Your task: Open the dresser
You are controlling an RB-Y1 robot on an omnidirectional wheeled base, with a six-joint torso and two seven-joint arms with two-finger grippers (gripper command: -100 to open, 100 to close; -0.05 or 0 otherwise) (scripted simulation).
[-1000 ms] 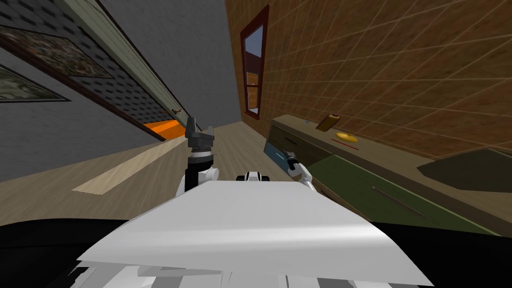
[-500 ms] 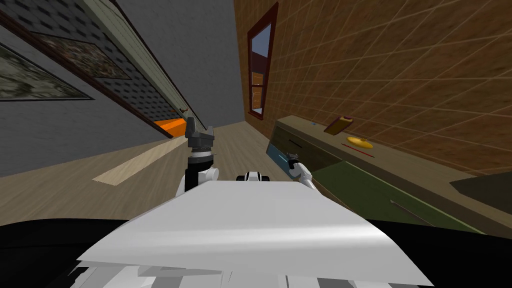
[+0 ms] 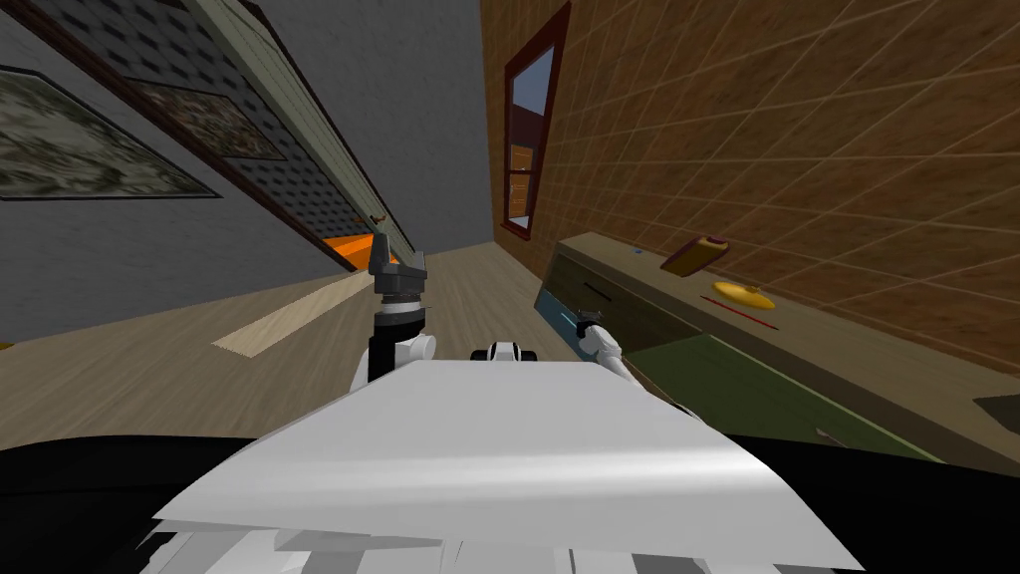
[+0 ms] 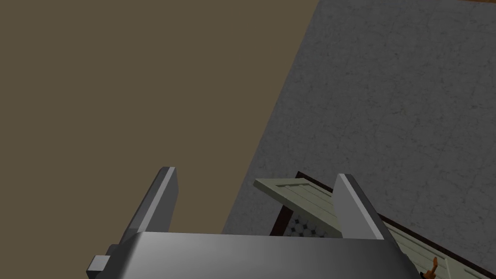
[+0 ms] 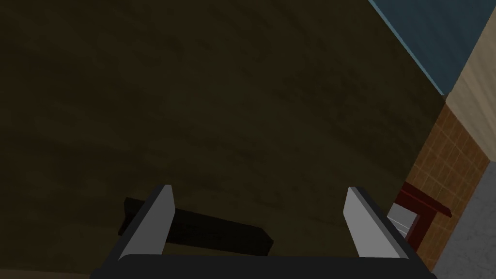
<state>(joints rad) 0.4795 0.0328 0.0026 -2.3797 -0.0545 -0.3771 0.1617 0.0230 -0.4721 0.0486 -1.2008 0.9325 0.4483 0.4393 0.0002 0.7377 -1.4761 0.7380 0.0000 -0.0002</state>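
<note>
Dark brown and rigid-looking, the dresser (image 3: 620,304) stands close at my right; it should pull heavy and straight. Take the black bar handle (image 5: 213,232) beside the right gripper (image 5: 259,190), whose fingers are spread and empty; the left gripper (image 4: 254,172) is spread too

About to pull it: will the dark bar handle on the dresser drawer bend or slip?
Probably stiff: the handle is a thick, straight bar. Its flat faces should give the open right gripper decent hold. The drawer front looks broad, so maybe heavy.

Tan dresser top (image 3: 857,351) carrying tilted brown box (image 3: 694,255); yellow dish (image 3: 742,292) just beside box, thin red stick (image 3: 739,310) near box.
</note>
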